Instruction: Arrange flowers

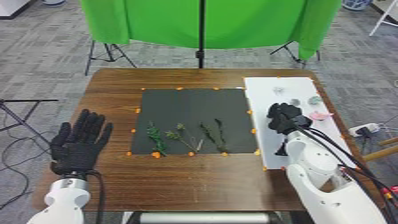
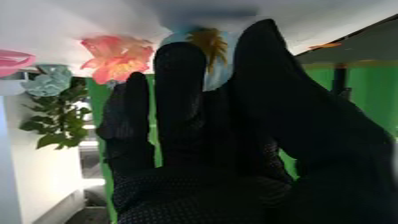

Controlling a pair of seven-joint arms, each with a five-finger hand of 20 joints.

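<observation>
Three groups of green stems (image 1: 184, 135), laid side by side, upper ends pointing far, on the near part of a dark mat (image 1: 191, 107) at the middle of the tabletop (image 1: 182, 185). One left robot hand (image 1: 78, 147), at the left side, palm up, fingers straight and a little spread, holding nothing. One right robot hand (image 1: 289, 119), over the white sheet (image 1: 265, 107) at the right; fingers extended, thumb apart, a pale blue bloom (image 2: 210, 47) with a yellow-brown centre showing between them in the wrist view; whether they touch it, cannot tell. One pink bloom (image 1: 320, 116), on the sheet, just right of that hand. Three pale blooms, farther: two grey-green (image 1: 314, 100), one whitish (image 1: 279, 90). Condition: greenery seemingly set out; flower heads apparently all left to join the stems.
</observation>
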